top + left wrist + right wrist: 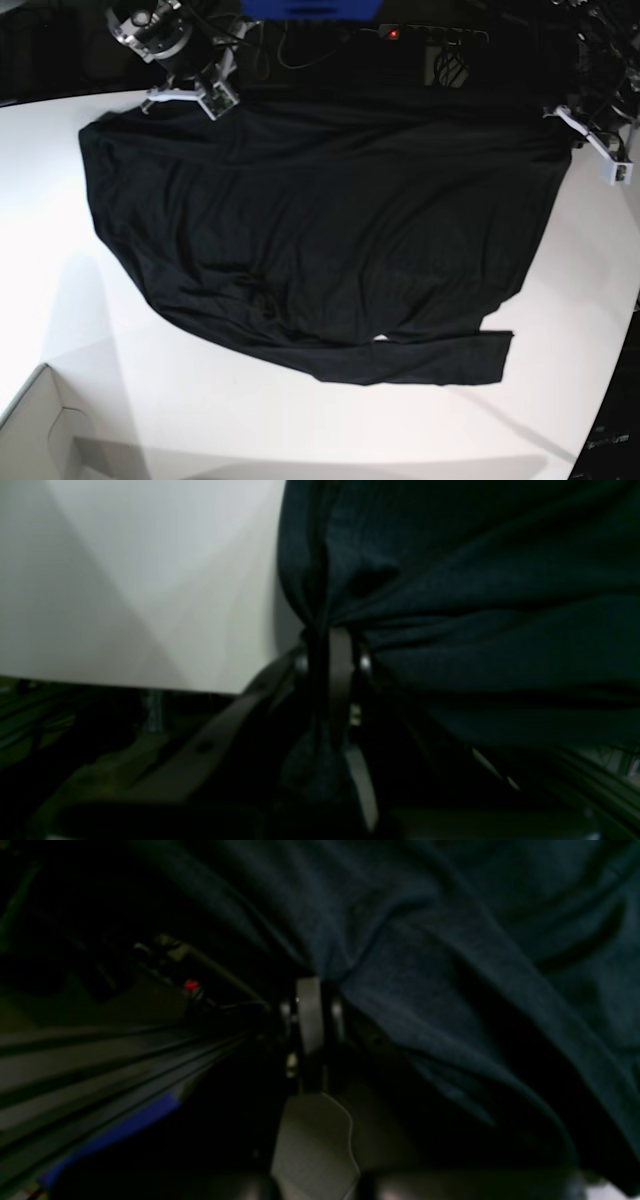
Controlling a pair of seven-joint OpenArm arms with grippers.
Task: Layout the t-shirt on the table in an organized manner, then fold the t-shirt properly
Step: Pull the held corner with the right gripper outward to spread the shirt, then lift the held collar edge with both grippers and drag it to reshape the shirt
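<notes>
The plain black soft-fabric long-sleeved t-shirt lies spread across the large smooth white table and fills most of the upper and middle part of the base view. Its far edge runs along the table's far rim at the top of the frame, where the cloth meets the dark background. One long sleeve lies as a narrow band along the lower right of the garment, ending in a squared cuff well right of centre.

The left gripper, at the upper right of the base view, is clamped on a gathered pinch of the t-shirt's right-hand far corner; in the left wrist view the fabric bunches between the closed jaws and fans out to the right. The right gripper, at the upper left of the base view, is likewise closed on the far left corner, with cloth draping away to the right in the right wrist view.

Bare white tabletop lies open along the left side, the whole bottom of the frame and the lower right, up to the curved table edge. A small white box corner sits at the bottom left, well apart from the t-shirt
</notes>
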